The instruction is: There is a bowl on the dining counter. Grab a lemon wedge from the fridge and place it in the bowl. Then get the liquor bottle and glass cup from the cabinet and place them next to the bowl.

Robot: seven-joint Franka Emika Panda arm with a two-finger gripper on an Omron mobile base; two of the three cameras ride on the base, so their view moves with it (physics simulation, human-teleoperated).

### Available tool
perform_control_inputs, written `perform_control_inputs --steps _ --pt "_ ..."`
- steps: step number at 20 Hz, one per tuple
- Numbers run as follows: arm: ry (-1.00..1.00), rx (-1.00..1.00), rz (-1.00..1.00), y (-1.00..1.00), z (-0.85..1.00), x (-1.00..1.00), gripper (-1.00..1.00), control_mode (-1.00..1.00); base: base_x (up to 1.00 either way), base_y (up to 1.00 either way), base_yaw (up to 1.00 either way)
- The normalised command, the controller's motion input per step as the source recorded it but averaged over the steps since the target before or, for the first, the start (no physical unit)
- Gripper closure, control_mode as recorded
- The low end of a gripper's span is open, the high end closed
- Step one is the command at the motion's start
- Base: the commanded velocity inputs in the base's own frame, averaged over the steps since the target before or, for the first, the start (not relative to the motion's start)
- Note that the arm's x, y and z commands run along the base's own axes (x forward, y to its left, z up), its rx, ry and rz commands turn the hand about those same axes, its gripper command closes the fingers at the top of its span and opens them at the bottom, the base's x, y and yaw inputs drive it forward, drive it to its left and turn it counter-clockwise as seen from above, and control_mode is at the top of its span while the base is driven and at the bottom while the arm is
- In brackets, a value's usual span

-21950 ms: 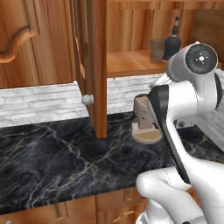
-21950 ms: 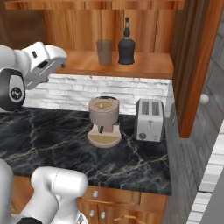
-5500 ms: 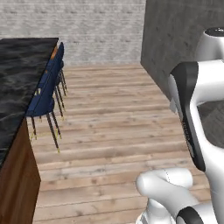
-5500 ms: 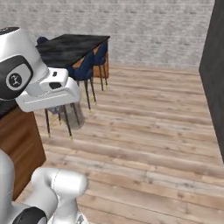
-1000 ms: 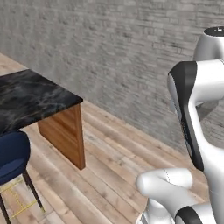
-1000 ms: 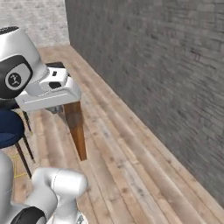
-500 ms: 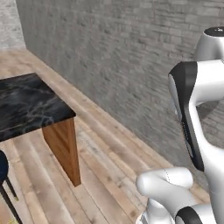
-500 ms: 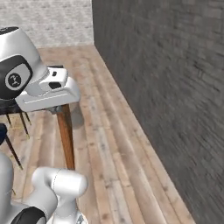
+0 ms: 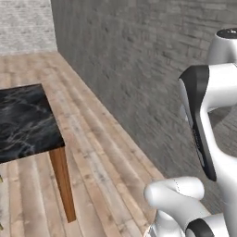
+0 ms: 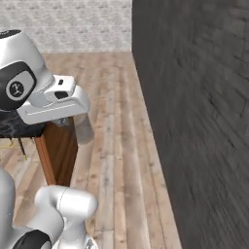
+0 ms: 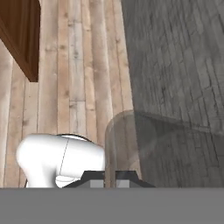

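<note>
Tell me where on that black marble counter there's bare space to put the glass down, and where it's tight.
The gripper is shut on the glass cup. The visible corner of the dining counter is bare marble right up to its end edge above the wood side. The plank floor between counter and grey brick wall is open. Nothing in view is crowded.

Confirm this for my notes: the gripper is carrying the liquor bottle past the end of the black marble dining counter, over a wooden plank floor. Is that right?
Not quite. The gripper is shut on the glass cup, not the liquor bottle; the hand view shows the clear cup. The rest holds: it passes the dining counter end over the plank floor.
</note>
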Motion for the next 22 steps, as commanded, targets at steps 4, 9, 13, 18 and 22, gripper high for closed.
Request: perform_control_inputs --steps 4,9,13,18,22 --pt "0.0 0.0 0.0 0.0 0.0 0.0 1.0 1.0 1.0 -0.47 0.29" --pt "0.0 0.0 0.0 0.0 0.0 0.0 1.0 1.0 1.0 -0.36 0.27" --pt "0.0 0.0 0.0 0.0 0.0 0.0 1.0 1.0 1.0 -0.34 0.31" --pt "0.0 0.0 0.0 0.0 0.0 0.0 1.0 1.0 1.0 -0.39 0.32" --pt "0.0 0.0 0.0 0.0 0.0 0.0 1.0 1.0 1.0 -0.5 0.34"
